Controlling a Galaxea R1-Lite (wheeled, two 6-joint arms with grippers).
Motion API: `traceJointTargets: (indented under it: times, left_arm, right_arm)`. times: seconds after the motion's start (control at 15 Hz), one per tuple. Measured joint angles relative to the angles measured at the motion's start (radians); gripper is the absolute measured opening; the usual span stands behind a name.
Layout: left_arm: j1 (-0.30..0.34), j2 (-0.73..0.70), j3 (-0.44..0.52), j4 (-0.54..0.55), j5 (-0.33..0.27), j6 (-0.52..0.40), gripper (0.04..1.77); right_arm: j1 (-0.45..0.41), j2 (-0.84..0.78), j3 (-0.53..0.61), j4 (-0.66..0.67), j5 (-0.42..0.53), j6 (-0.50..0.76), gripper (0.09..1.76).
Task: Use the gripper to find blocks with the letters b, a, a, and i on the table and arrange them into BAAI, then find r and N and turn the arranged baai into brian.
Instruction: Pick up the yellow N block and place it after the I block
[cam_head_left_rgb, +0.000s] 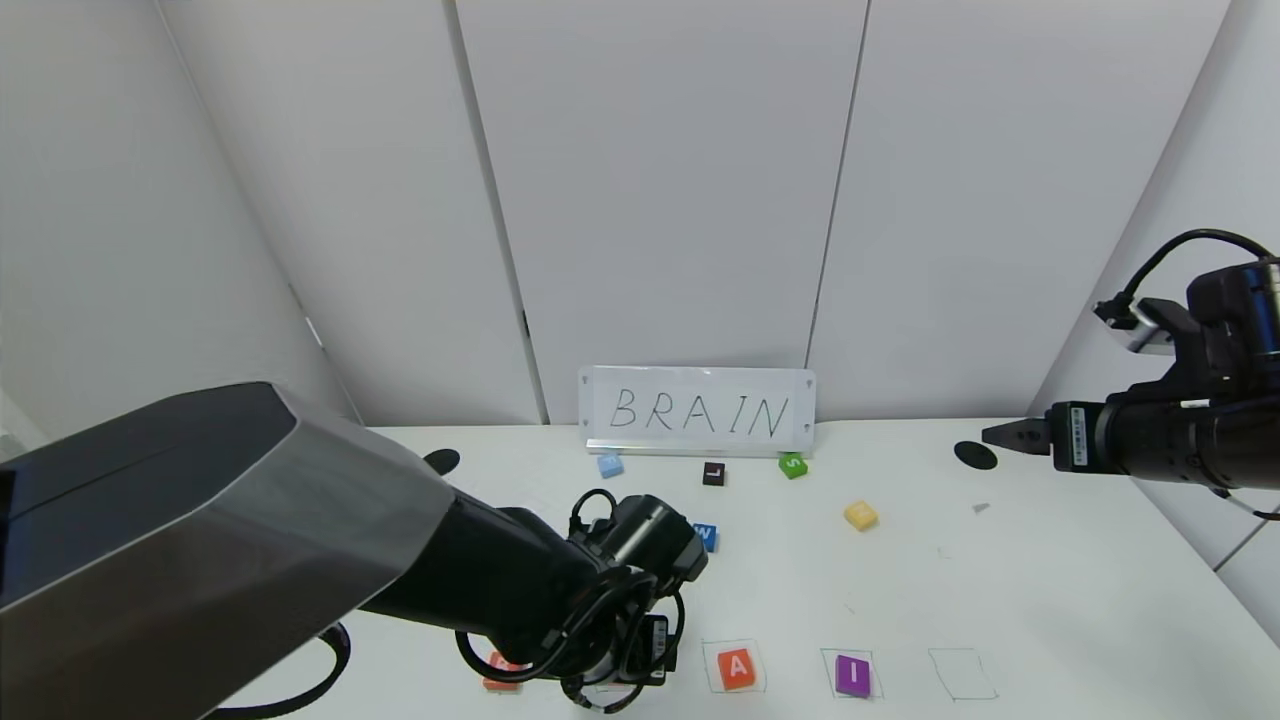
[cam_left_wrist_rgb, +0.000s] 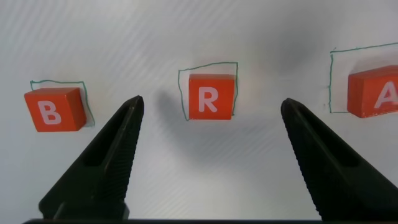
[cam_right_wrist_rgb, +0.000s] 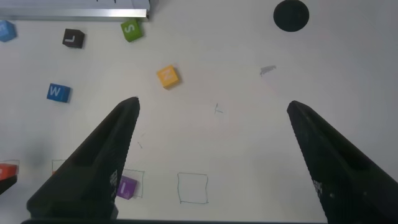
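Observation:
In the left wrist view my left gripper (cam_left_wrist_rgb: 212, 101) is open above the table (cam_left_wrist_rgb: 199, 180). The orange R block (cam_left_wrist_rgb: 210, 96) lies free in a pen square between and beyond its fingertips. The orange B block (cam_left_wrist_rgb: 53, 109) is on one side of R and an orange A block (cam_left_wrist_rgb: 376, 93) on the other, each in its own square. In the head view the row reads B (cam_head_left_rgb: 500, 672) (partly hidden by my left arm), A (cam_head_left_rgb: 737, 667), purple I (cam_head_left_rgb: 852, 675); R is hidden there. The yellow N block (cam_head_left_rgb: 860, 515) lies farther back. My right gripper (cam_head_left_rgb: 1000, 436) is open, raised at the right.
An empty pen square (cam_head_left_rgb: 962, 673) is right of the I. A blue W block (cam_head_left_rgb: 706, 536), black L block (cam_head_left_rgb: 713, 473), green S block (cam_head_left_rgb: 792, 464) and light-blue block (cam_head_left_rgb: 610, 465) lie near the BRAIN sign (cam_head_left_rgb: 697, 412). A black hole (cam_head_left_rgb: 975, 455) is at the back right.

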Motion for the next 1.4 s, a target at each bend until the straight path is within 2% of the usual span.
traceJointTargets:
  times: [0.4,0.8,0.93,1.13,1.4]
  left_arm:
    - [0.013,-0.089,-0.004,0.008,0.006,0.053,1.65]
    - [0.077,-0.226,-0.004,-0.004,-0.018,0.177,1.69]
    - [0.101,-0.276,-0.006,-0.010,-0.048,0.221,1.69]
    - [0.143,-0.346,-0.005,-0.014,-0.129,0.259,1.70]
    - [0.216,-0.418,0.021,-0.077,-0.183,0.333,1.70]
  right_arm:
    - [0.000,-0.004,0.001,0.000,0.000,0.000,1.71]
    - [0.002,0.002,0.003,0.000,0.000,0.000,1.71]
    - [0.004,0.005,0.006,0.000,0.000,0.000,1.71]
    - [0.011,0.013,0.008,0.000,0.000,0.000,1.71]
    - [0.023,0.031,0.008,0.000,0.000,0.031,1.71]
